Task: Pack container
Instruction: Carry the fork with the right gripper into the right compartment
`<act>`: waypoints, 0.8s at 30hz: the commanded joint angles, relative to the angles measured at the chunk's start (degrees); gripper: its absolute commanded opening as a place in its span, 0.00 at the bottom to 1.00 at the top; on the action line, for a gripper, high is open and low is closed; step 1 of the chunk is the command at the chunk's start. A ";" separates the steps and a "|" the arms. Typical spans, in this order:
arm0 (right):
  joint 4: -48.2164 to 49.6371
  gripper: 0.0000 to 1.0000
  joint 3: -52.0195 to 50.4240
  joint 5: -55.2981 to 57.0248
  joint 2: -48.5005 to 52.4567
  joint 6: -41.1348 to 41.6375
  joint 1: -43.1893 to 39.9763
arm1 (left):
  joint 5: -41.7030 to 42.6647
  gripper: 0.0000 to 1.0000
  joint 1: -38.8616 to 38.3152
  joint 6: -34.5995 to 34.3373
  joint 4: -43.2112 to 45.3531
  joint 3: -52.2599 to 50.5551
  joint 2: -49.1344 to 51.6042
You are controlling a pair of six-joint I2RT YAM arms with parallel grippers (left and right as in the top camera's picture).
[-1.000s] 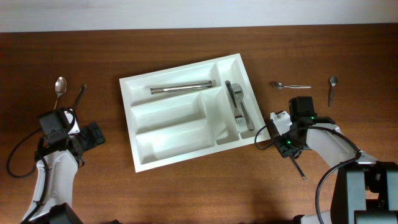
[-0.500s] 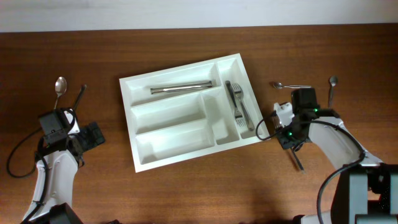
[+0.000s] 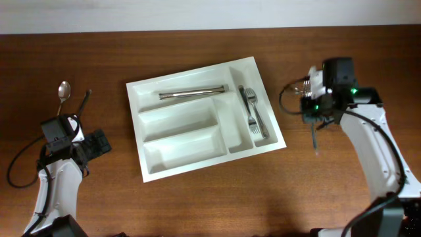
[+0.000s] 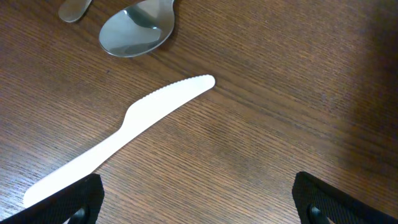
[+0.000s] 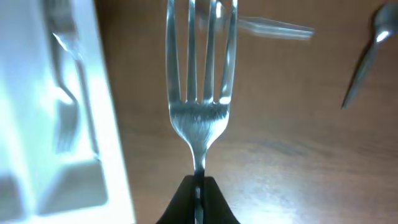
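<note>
The container (image 3: 177, 120), a white plastic tray with five compartments, lies slightly askew at the middle of the bench (image 3: 197, 204). A long metal utensil (image 3: 193, 93) sits in its far slot and forks (image 3: 253, 115) in a side slot. The right wrist and overhead views show the right pincer (image 5: 198, 186) clamped on a metal fork (image 5: 199, 93), with the tray's wall to one side. Only the left wrist view shows the left pincer (image 4: 196, 200) spread wide over a white plastic knife (image 4: 124, 134) near a spoon (image 4: 137, 31). The bench is dark brown wood, with a pale wall behind.
</note>
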 commanded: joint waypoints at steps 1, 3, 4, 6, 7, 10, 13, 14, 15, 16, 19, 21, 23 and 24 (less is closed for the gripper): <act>-0.02 0.04 3.37 -3.93 -1.42 9.05 3.43 | -0.13 0.99 0.31 0.72 -0.09 1.05 0.28; 1.86 0.04 3.41 -4.92 -1.38 9.05 5.95 | -0.13 0.99 0.31 0.72 -0.07 1.05 0.28; 2.80 0.04 3.39 -4.85 -1.20 8.98 7.21 | -0.13 0.99 0.31 0.72 -0.07 1.05 0.28; 5.38 0.04 3.39 -4.85 -0.39 7.61 9.97 | -0.13 0.99 0.31 0.72 -0.09 1.05 0.28; 6.38 0.04 3.39 -4.83 0.04 6.49 10.80 | -0.13 0.99 0.31 0.72 -0.09 1.05 0.28; 9.79 0.04 3.39 -4.72 2.86 2.67 12.70 | -0.13 0.99 0.31 0.72 -0.09 1.05 0.28; 12.11 0.04 3.39 -4.68 6.88 2.58 12.94 | -0.13 0.99 0.31 0.72 -0.07 1.05 0.28; 12.92 0.04 3.39 -4.83 8.72 2.58 12.94 | -0.13 0.99 0.31 0.72 -0.07 1.05 0.28; 13.44 0.04 3.39 -5.29 10.14 2.58 12.94 | -0.13 0.99 0.31 0.72 -0.09 1.05 0.28; 14.05 0.04 3.39 -6.29 12.00 2.58 12.94 | -0.13 0.99 0.31 0.72 -0.09 1.05 0.28; 15.17 0.04 3.39 -8.66 16.28 2.56 12.94 | -0.13 0.99 0.31 0.72 -0.09 1.05 0.28; 15.34 0.04 3.39 -8.72 18.40 2.56 12.94 | -0.13 0.99 0.31 0.72 -0.09 1.05 0.28; 15.26 0.04 3.39 -8.74 19.45 2.56 12.94 | -0.13 0.99 0.31 0.72 -0.09 1.05 0.28; 15.21 0.04 3.39 -8.72 19.74 2.56 12.94 | -0.13 0.99 0.31 0.72 -0.07 1.05 0.28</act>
